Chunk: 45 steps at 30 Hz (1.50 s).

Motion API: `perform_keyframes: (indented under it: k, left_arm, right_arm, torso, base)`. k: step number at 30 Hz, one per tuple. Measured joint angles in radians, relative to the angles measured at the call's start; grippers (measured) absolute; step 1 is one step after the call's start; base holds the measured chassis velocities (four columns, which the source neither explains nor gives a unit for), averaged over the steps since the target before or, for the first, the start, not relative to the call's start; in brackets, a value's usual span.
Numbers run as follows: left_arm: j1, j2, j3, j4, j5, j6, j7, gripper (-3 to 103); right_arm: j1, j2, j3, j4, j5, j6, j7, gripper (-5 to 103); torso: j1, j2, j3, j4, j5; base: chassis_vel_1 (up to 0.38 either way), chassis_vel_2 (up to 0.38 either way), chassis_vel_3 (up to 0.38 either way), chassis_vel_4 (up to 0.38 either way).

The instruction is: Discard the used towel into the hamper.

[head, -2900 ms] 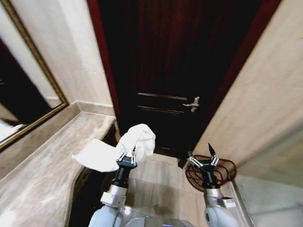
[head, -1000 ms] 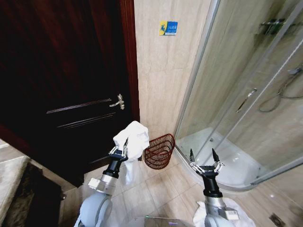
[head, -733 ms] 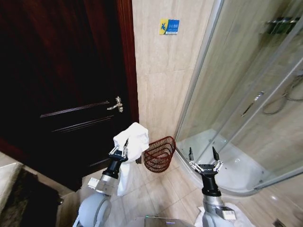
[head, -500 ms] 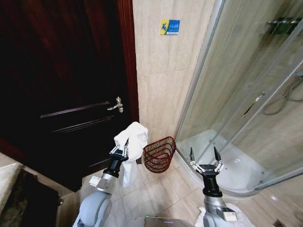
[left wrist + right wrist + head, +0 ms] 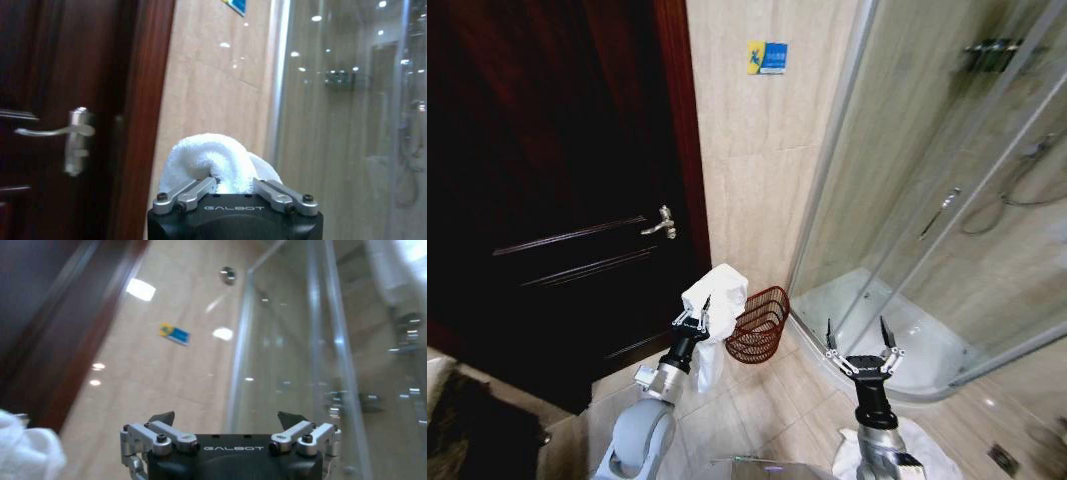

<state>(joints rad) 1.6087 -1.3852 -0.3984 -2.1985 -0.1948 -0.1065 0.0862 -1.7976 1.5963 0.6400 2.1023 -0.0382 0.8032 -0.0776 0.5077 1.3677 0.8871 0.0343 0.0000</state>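
Note:
A white towel point(image 5: 716, 296) is bunched in my left gripper point(image 5: 695, 318), which is shut on it and held up just left of the hamper point(image 5: 757, 325). The hamper is a small round red-brown wire basket standing on the floor against the tiled wall, between the door and the shower. Seen from the left wrist, the towel point(image 5: 211, 159) bulges out between the shut fingers of the left gripper point(image 5: 233, 186). My right gripper point(image 5: 858, 346) hangs open and empty to the right of the hamper, in front of the shower base; its wrist view shows the right gripper point(image 5: 227, 417) with spread fingers.
A dark wooden door point(image 5: 557, 180) with a metal handle point(image 5: 657, 224) fills the left. A curved glass shower enclosure point(image 5: 927, 200) stands at the right with its white base point(image 5: 897, 330). Beige floor tiles point(image 5: 767, 410) lie before the hamper. A white cloth point(image 5: 927, 450) lies by my base.
The view has swung from the counter and mirror round to the door, hamper and shower. The left gripper with the towel now sits closer to the hamper.

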Motion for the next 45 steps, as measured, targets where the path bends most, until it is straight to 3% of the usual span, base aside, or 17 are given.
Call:
perform_keyframes:
  k: [4, 11, 15, 18, 24, 31, 45]
  left_arm:
    - [-0.023, 0.012, 0.007, 0.028, -0.014, 0.002, 0.0, 6]
    - [-0.084, 0.018, 0.04, 0.098, -0.049, 0.004, 0.001, 6]
    - [-0.145, 0.041, 0.067, 0.152, -0.092, 0.007, -0.011, 6]
    - [-0.181, 0.054, 0.091, 0.18, -0.126, -0.007, -0.03, 6]
    - [-0.268, 0.1, 0.12, 0.238, -0.179, -0.016, -0.035, 6]
    - [-0.391, 0.209, 0.159, 0.308, -0.233, -0.016, 0.011, 6]
    - [-0.535, 0.25, 0.199, 0.356, -0.302, -0.011, 0.045, 6]
  right_arm:
    - [0.002, -0.017, 0.018, 0.003, 0.049, -0.024, 0.009, 100]
    - [-0.008, 0.005, 0.004, -0.037, -0.014, 0.017, 0.038, 100]
    - [0.011, 0.012, 0.0, -0.066, -0.085, 0.019, 0.134, 100]
    - [0.017, 0.009, 0.0, -0.068, -0.079, 0.019, 0.153, 100]
    - [0.013, -0.01, 0.0, -0.069, -0.034, 0.02, 0.136, 100]
    - [-0.005, -0.002, 0.006, -0.068, -0.016, 0.021, 0.117, 100]
    - [-0.009, 0.011, 0.003, -0.058, -0.001, 0.021, 0.103, 100]
  torso:
    - [0.0, 0.0, 0.0, 0.0, 0.0001]
    - [0.0, 0.0, 0.0, -0.0006, 0.0001]
    - [0.0, 0.0, 0.0, 0.0001, 0.0]
    - [0.0, 0.0, 0.0, 0.0001, 0.0]
    - [0.0, 0.0, 0.0, -0.0001, -0.0002]
    - [0.0, 0.0, 0.0, -0.0001, -0.0001]
    - [0.001, -0.001, 0.0, -0.0001, 0.0]
  base:
    - [-0.079, -0.086, -0.083, -0.087]
    - [-0.075, -0.072, -0.067, -0.08]
    - [0.0, 0.0, 0.0, 0.0]
    - [0.0, 0.0, 0.0, 0.0]
    - [0.0, 0.0, 0.0, 0.0]
    - [-0.012, 0.011, 0.008, -0.018]
    - [-0.128, 0.129, 0.13, -0.127]
